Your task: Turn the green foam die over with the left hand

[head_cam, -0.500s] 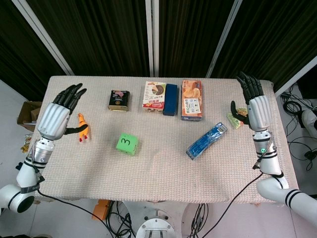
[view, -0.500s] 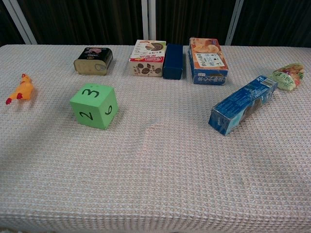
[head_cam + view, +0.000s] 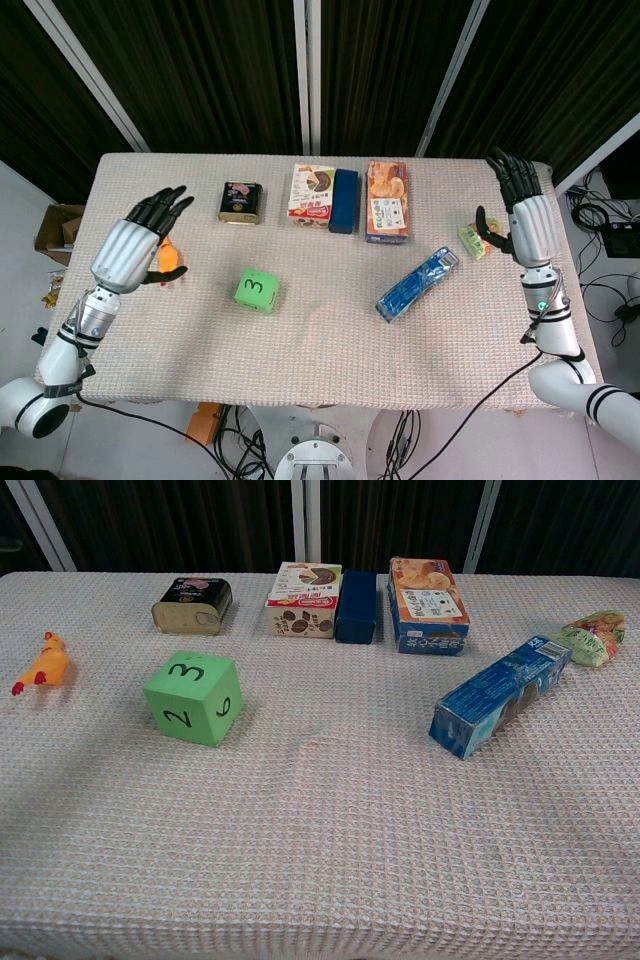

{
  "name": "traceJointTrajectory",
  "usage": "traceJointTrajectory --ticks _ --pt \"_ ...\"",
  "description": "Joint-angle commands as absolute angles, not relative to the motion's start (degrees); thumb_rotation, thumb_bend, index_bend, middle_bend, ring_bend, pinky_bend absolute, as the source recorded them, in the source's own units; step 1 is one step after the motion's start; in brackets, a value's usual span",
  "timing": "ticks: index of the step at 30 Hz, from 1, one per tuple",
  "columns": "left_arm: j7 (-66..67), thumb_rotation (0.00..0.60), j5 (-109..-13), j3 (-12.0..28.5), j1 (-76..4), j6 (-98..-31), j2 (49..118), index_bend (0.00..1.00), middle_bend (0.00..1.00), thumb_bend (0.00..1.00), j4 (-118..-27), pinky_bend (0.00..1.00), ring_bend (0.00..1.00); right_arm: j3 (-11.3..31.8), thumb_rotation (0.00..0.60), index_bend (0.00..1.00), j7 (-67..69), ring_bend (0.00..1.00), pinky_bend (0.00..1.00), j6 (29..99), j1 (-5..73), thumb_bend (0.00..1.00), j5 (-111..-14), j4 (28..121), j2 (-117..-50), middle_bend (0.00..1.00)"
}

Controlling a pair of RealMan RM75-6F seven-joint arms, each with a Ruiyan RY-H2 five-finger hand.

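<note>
The left hand hovered empty, fingers spread, at nine o'clock of the green foam die, likely light, squashy, best gripped across opposite faces

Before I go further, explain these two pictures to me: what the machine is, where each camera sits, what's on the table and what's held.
This is a two-armed robot with fingered hands, steered by a person. One picture looks down from its head; the other looks out from its chest, low over the table.

The left robot hand and right robot hand are both open and hold nothing.

On the cloth lie a green foam die showing 3 on top, a rubber chicken, a dark tin, three boxes in a row, a long blue box and a small green packet.
</note>
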State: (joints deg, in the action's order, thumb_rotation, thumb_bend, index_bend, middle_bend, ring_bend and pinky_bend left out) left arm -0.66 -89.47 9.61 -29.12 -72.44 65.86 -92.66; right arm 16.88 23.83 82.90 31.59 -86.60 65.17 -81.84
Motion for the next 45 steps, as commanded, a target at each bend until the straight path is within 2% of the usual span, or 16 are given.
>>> traceJointTrajectory --ticks 1,5,9,15,19,24,29,32,38,42,45 --pt "4.73 0.597 -92.98 4.98 -28.64 -69.2 62.83 0.01 0.02 0.09 -96.05 0.18 0.05 14.87 0.6 0.0 24.84 0.0 0.0 84.11 29.34 0.48 -87.34 66.44 -80.33 0.0" --pt "6.8 0.599 -97.41 0.74 -28.71 -67.06 64.29 0.0 0.05 0.09 -93.3 0.18 0.05 11.32 0.6 0.0 25.55 0.0 0.0 86.92 24.95 0.48 -88.77 68.08 -77.77 0.0" --pt "7.85 0.6 -100.93 -1.51 -29.85 -65.46 69.97 0.0 0.08 0.09 -84.11 0.18 0.07 9.98 0.6 0.0 26.93 0.0 0.0 88.71 21.42 0.48 -87.87 70.42 -75.65 0.0" --pt "4.3 0.6 -98.31 -1.01 -32.9 -60.04 76.44 0.0 0.06 0.09 -77.13 0.18 0.07 9.07 0.6 0.0 25.1 0.0 0.0 91.94 18.69 0.48 -89.36 73.7 -72.43 0.0" --pt "4.78 0.6 -98.52 -0.82 -34.44 -59.13 79.08 0.0 0.04 0.09 -75.68 0.18 0.07 9.18 0.6 0.0 23.14 0.0 0.0 92.77 17.57 0.48 -89.47 76.08 -69.63 0.0" --pt "6.02 0.6 -96.8 0.57 -36.84 -56.57 79.84 0.0 0.02 0.09 -77.4 0.18 0.07 9.4 0.6 0.0 22.45 0.0 0.0 94.14 16.3 0.48 -89.6 77.97 -68.26 0.0" --pt "9.47 0.6 -93.21 2.38 -40.02 -50.87 77.03 0.0 0.02 0.09 -82.96 0.18 0.07 8.89 0.6 0.0 21.37 0.0 0.0 94.3 15.95 0.48 -90.6 77.54 -68.67 0.0" --pt "13.59 0.6 -89.4 3.72 -42.12 -46.17 74.28 0.01 0.02 0.09 -88.02 0.18 0.07 8.84 0.6 0.0 20.76 0.0 0.0 94.5 16.01 0.48 -91.25 77.09 -69.1 0.0" --pt "23.0 0.6 -79.56 6.45 -46.07 -39.32 72.03 0.11 0.02 0.1 -92.77 0.18 0.07 8.83 0.6 0.0 20.4 0.0 0.0 94.27 16.12 0.48 -91.81 76.74 -69.45 0.0" --pt "28.47 0.6 -72.3 7.28 -48.92 -36.32 71.08 0.11 0.04 0.14 -94.5 0.18 0.07 8.66 0.6 0.0 20.31 0.0 0.0 93.93 16.04 0.47 -91.97 76.46 -69.37 0.0" --pt "32.67 0.6 -67.14 6.87 -50.94 -35.45 70.93 0.11 0.08 0.16 -95.3 0.18 0.07 8.74 0.6 0.0 20.7 0.0 0.0 93.7 16.01 0.47 -91.81 76.48 -69.26 0.0"
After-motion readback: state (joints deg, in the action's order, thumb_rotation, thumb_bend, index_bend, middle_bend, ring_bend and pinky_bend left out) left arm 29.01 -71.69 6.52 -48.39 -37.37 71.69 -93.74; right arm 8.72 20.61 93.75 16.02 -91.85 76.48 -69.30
